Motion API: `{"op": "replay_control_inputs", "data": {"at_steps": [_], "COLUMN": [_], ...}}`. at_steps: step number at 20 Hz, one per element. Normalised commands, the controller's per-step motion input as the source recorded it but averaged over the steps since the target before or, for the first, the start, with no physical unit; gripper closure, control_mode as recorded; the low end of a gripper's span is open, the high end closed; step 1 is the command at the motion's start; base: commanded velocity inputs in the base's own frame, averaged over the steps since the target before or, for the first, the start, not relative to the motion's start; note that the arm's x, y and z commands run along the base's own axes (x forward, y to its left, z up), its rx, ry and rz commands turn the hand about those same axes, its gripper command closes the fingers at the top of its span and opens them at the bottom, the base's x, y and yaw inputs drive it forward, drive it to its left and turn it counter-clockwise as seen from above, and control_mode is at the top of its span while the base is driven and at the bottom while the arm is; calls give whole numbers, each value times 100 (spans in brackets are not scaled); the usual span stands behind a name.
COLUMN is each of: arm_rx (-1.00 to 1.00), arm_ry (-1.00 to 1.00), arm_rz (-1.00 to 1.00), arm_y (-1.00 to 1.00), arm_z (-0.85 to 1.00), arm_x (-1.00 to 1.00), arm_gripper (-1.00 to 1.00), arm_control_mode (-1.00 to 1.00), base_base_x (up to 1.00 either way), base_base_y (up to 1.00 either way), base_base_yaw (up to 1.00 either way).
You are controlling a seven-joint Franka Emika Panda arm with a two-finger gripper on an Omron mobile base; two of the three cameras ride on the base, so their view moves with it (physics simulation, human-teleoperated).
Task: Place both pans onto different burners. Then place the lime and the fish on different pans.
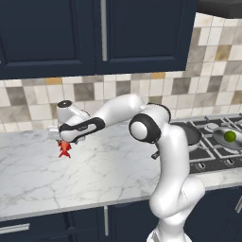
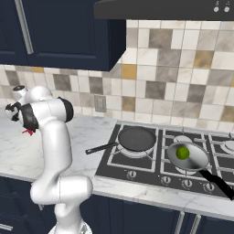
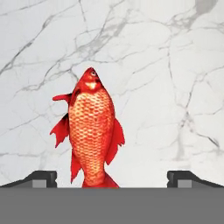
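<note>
The red-orange fish [image 3: 92,131] lies on the white marble counter, its tail between my wide-open fingertips [image 3: 41,178] and nearer the left one. My gripper [image 1: 61,138] hangs just above the fish [image 1: 64,149], open and holding nothing. The black pan [image 2: 136,138] sits on a left burner of the cooktop [image 2: 151,170], its handle pointing left. On a middle burner stands the grey pan [image 2: 189,156] with the lime [image 2: 183,152] inside it. In the left base view my arm hides part of the black pan [image 1: 193,134]; the lime [image 1: 230,136] rests in the grey pan [image 1: 222,138].
The marble counter [image 1: 108,165] stretches wide between the fish and the cooktop. A tiled backsplash and dark blue cabinets [image 1: 94,33] stand behind and above. A range hood [image 2: 164,9] hangs over the stove. A free burner [image 2: 228,145] lies at the right.
</note>
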Motion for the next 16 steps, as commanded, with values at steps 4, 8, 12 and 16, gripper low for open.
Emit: {"op": "replay_control_inputs", "data": {"at_steps": [4, 8, 12, 16], "arm_rx": [0, 0, 0, 0], "arm_ry": [0, 0, 0, -1], "arm_rz": [0, 0, 0, 0], "arm_y": [7, 13, 16, 2], "arm_z": [-13, -18, -24, -24], "arm_x": [25, 18, 10, 2], "arm_gripper": [-100, -100, -100, -100], "arm_control_mode": [-100, -100, -100, -100], "base_base_x": [0, 0, 0, 0], "base_base_y": [0, 0, 0, 0], "base_base_yaw": [0, 0, 0, 0]}}
